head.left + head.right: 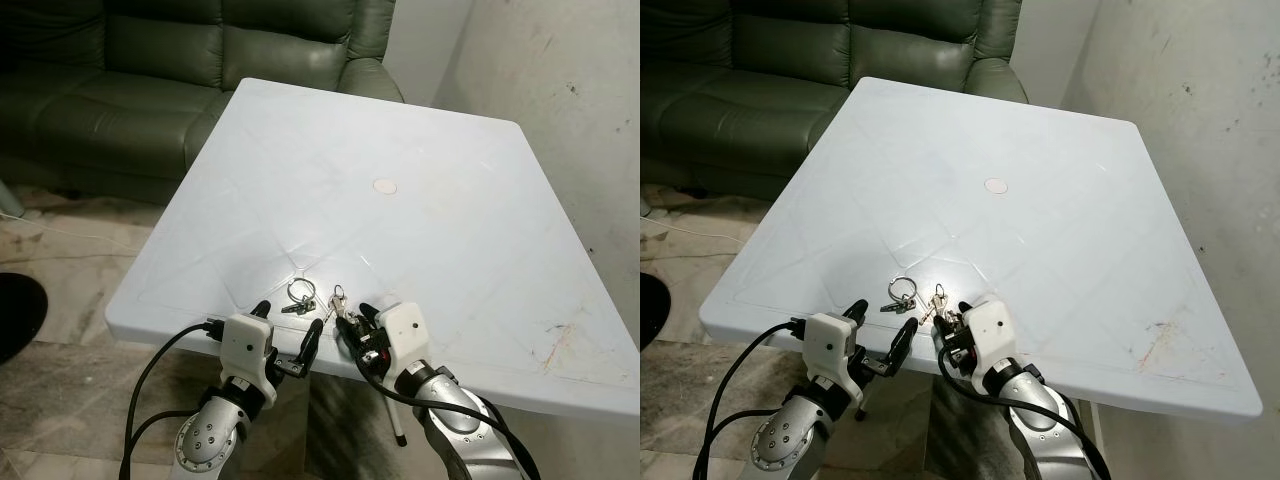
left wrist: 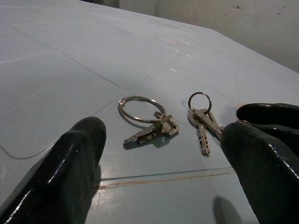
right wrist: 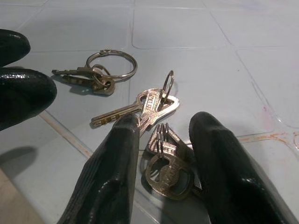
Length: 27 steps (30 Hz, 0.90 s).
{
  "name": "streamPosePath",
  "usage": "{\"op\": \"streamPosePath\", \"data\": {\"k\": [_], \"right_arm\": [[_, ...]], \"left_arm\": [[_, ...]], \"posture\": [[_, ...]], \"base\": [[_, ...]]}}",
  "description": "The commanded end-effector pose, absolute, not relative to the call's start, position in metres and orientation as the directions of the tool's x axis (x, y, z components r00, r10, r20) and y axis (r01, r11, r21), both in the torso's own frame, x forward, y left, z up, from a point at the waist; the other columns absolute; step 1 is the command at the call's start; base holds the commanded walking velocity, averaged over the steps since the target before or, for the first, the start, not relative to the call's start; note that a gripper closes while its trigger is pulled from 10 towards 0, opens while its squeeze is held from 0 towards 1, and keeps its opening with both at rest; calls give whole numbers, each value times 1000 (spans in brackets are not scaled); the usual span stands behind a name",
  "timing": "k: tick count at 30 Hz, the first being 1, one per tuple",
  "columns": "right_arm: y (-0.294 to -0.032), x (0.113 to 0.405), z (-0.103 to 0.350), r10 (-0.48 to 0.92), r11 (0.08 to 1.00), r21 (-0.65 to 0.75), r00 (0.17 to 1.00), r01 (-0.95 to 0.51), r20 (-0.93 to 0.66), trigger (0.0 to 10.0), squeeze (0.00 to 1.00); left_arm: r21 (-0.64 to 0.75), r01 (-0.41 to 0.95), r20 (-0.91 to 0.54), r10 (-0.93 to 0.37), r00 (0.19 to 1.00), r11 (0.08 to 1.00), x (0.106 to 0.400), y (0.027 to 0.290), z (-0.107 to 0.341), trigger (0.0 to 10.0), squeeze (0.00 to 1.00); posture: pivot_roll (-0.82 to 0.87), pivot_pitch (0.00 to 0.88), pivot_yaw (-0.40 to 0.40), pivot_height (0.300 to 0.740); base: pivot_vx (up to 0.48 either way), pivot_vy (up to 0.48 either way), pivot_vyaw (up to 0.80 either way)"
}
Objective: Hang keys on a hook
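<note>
We are seeing three key sets lying on the white table point(image 1: 420, 180) near its front edge. The right gripper point(image 3: 161, 154), fingers apart, is straddling the nearest bunch of keys point(image 3: 154, 112), partly hiding it. The left gripper point(image 2: 163, 154) is hovering spread before the ringed keys point(image 2: 147, 123).

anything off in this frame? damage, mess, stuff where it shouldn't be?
Mostly wear. The table has reddish scuff marks near its right front corner and a faint rust-coloured line by the near edge. Three sets of keys lie there: the ringed set, the middle set and the right set, which sits at the right gripper. No hook in sight.
</note>
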State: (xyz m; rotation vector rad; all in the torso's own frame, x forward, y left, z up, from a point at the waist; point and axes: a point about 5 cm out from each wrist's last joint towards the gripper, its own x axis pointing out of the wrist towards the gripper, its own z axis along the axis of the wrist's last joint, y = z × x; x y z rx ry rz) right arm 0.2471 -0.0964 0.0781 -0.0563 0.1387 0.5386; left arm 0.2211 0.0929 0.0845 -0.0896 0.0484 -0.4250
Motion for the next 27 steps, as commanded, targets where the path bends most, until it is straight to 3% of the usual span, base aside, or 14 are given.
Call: {"op": "streamPosePath", "data": {"k": [1, 8, 10, 11, 14, 15, 16, 17, 19, 22, 24, 25, 26, 27], "right_arm": [[-101, 249, 81, 496, 863, -34, 858, -504, -133, 9529, 0], [-106, 249, 82, 493, 864, -41, 861, -501, -126, 9176, 0], [-107, 249, 82, 500, 861, -39, 857, -508, -127, 8588, 0], [-109, 249, 81, 493, 863, -51, 861, -502, -128, 7098, 0], [-113, 248, 80, 492, 864, -46, 860, -502, -136, 7176, 0], [-115, 247, 80, 489, 865, -51, 861, -499, -140, 4196, 0], [-115, 247, 79, 487, 866, -53, 862, -498, -143, 4196, 0], [-117, 245, 78, 494, 860, -63, 857, -506, -147, 2235, 0], [-118, 244, 77, 499, 857, -62, 853, -512, -153, 1529, 0], [-118, 244, 77, 498, 858, -55, 853, -511, -153, 863, 0], [-118, 244, 77, 492, 861, -58, 857, -505, -152, 1647, 0], [-117, 243, 78, 497, 859, -57, 855, -509, -148, 314, 0], [-116, 243, 77, 498, 858, -55, 854, -510, -150, 1765, 0], [-116, 243, 77, 498, 858, -55, 854, -510, -150, 1765, 0]], "left_arm": [[-106, 424, -23, -429, 903, 899, 221, 88, 87, 10000, 0], [-107, 425, -22, -430, 903, 899, 221, 87, 87, 10000, 0], [-106, 425, -21, -429, 903, 899, 221, 88, 87, 10000, 0], [-106, 425, -21, -429, 903, 899, 221, 88, 87, 10000, 0], [-105, 424, -21, -429, 903, 899, 221, 88, 87, 10000, 0], [-104, 424, -21, -428, 904, 900, 221, 88, 87, 10000, 0], [-104, 423, -21, -428, 904, 900, 221, 88, 87, 10000, 0], [-106, 425, -22, -430, 903, 899, 221, 88, 87, 10000, 0], [-106, 427, -22, -432, 902, 898, 221, 87, 87, 10000, 0], [-107, 428, -22, -432, 901, 898, 222, 87, 87, 10000, 0], [-107, 428, -22, -432, 901, 898, 221, 88, 87, 10000, 0], [-106, 428, -23, -432, 901, 898, 221, 88, 87, 10000, 0], [-104, 428, -22, -432, 902, 898, 221, 88, 87, 10000, 0], [-104, 428, -22, -432, 902, 898, 221, 88, 87, 10000, 0]], "posture": [[63, 90, -136, 740], [61, 89, -137, 740], [61, 89, -137, 740], [61, 89, -137, 740], [61, 89, -137, 740], [61, 89, -137, 740], [61, 89, -137, 740], [61, 89, -137, 740], [61, 89, -137, 740], [61, 89, -137, 740], [58, 91, -136, 740], [58, 91, -136, 740], [59, 91, -136, 740], [59, 91, -136, 740]], "base": [[0, 0, 0], [0, 0, 0], [0, 0, 0], [0, 0, 0], [0, 0, 0], [0, 0, 0], [0, 0, 0], [0, 0, 0], [0, 0, 0], [0, 0, 0], [0, 0, 0], [0, 0, 0], [0, 0, 0], [0, 0, 0]]}}
